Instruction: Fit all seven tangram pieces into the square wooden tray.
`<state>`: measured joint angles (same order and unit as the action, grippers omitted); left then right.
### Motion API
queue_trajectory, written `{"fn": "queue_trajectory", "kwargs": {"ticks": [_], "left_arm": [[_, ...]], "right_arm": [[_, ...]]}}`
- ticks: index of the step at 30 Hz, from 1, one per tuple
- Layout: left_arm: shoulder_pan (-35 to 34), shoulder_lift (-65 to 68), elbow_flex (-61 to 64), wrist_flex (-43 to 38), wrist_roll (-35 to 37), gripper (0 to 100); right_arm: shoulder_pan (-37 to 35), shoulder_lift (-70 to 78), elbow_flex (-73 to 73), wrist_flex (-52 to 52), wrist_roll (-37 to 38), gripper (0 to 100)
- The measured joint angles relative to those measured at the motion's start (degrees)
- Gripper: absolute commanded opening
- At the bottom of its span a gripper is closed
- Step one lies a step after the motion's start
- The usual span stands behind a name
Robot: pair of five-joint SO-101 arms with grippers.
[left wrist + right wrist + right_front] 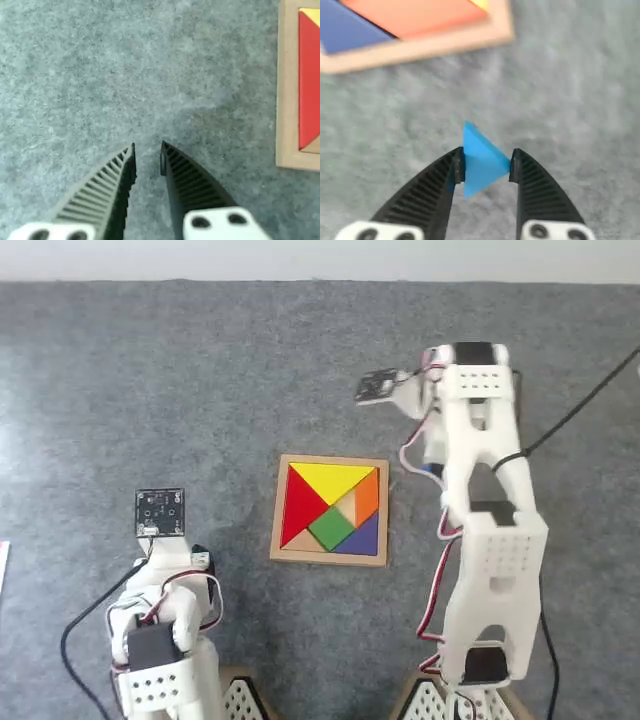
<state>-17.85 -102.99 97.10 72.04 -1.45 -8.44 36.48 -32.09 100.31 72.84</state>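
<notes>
High view, grey felt table [150, 370], pale wall [300, 255]; right jaws clamp blue triangle [482, 167]

Fuzzy matt grey cloth, felt-like, as table cover [150, 370]. Pale smooth bare wood for tray [328, 558]. Smooth matt blue triangle [481, 161], probably painted wood. Black ribbed matt plastic on left gripper [147, 150] and right gripper [486, 159].
</notes>
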Motion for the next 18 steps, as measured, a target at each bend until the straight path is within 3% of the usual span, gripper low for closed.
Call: {"fn": "queue_trajectory", "kwargs": {"ticks": [7,15,18], "left_arm": [[0.00,0.00,0.00,0.00,0.00,8],[0.00,0.00,0.00,0.00,0.00,8],[0.00,0.00,0.00,0.00,0.00,8]], "right_arm": [[-13.01,-10.20,13.27,-1.14,-0.26,12.5],[-23.12,-8.97,15.03,-6.95,-0.26,13.0],[-24.70,-7.38,15.03,-8.09,-0.26,20.9]]}}
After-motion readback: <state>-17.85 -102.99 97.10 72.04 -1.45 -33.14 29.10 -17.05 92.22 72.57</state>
